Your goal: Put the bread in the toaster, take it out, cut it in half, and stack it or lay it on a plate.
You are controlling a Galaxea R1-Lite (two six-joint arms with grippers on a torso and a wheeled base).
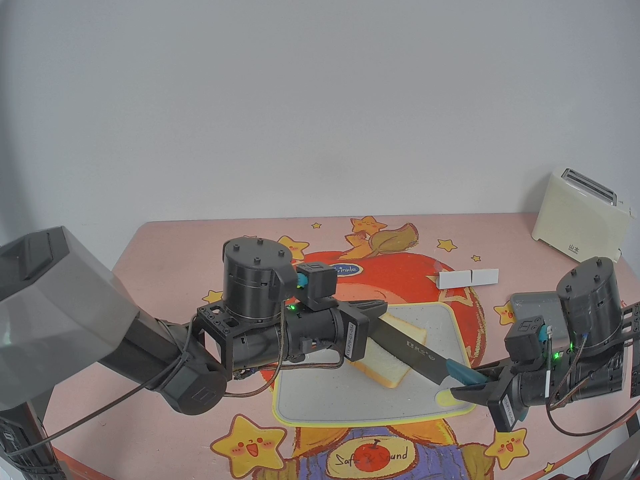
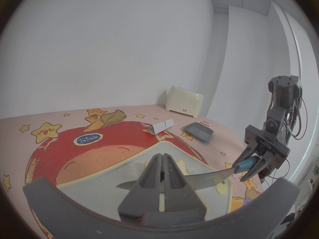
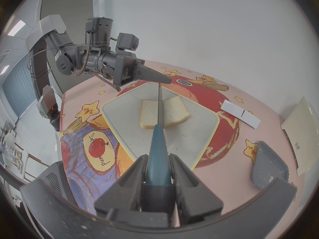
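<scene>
The bread (image 1: pixel 381 368) is laid on the board (image 1: pixel 347 395) in the middle of the counter (image 1: pixel 173 248), with the knife (image 1: pixel 413 353) set across it. The knife's teal handle is clamped in the right gripper (image 1: pixel 470 381). The left gripper (image 1: pixel 380 307) is held by the blade's tip, fingers pressed together. The toaster (image 1: pixel 580 215) is stood at the far right corner.

Your left gripper (image 1: pixel 377 308) is held level, pointing rightward, fingers pressed together. Your right gripper (image 1: pixel 470 381) sits low, pointing leftward, fingers clamped on the knife (image 1: pixel 410 349) handle.
</scene>
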